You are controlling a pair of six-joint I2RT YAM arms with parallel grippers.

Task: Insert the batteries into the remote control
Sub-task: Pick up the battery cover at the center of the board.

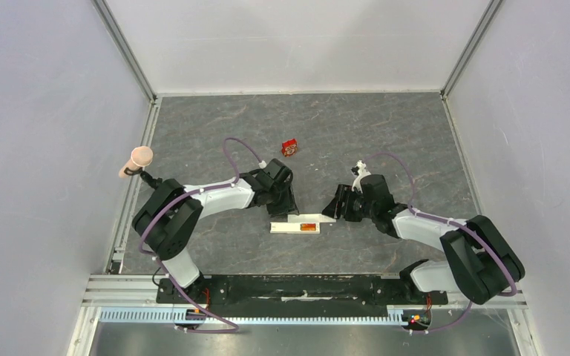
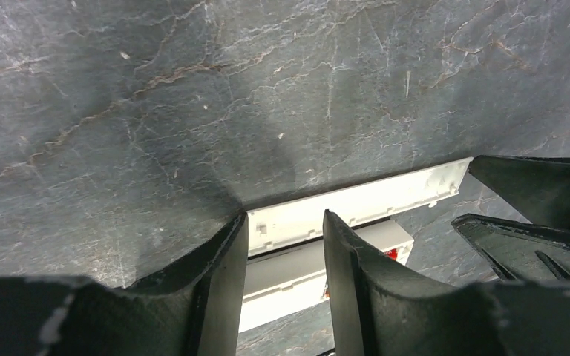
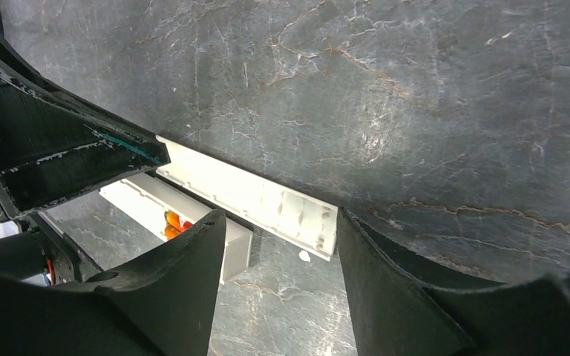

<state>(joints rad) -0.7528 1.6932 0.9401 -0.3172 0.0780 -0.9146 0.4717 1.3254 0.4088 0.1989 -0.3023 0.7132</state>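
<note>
The remote control [image 1: 289,228] lies on the grey table with its recess up and an orange-red battery [image 1: 309,228] inside it. The thin white cover strip [image 1: 306,218] lies along its far side. My left gripper [image 1: 285,208] is open over the left part of the strip and remote; in the left wrist view the gripper [image 2: 286,231] straddles the cover strip [image 2: 371,199] and the remote [image 2: 289,274]. My right gripper [image 1: 334,211] is open at the strip's right end. In the right wrist view the gripper [image 3: 280,222] frames the strip's end [image 3: 297,215]; the battery [image 3: 172,221] shows in the remote [image 3: 141,199].
A small red square box [image 1: 289,147] stands further back on the table. A pinkish object [image 1: 138,159] sits by the left rail. The left gripper's fingers [image 3: 67,156] fill the upper left of the right wrist view.
</note>
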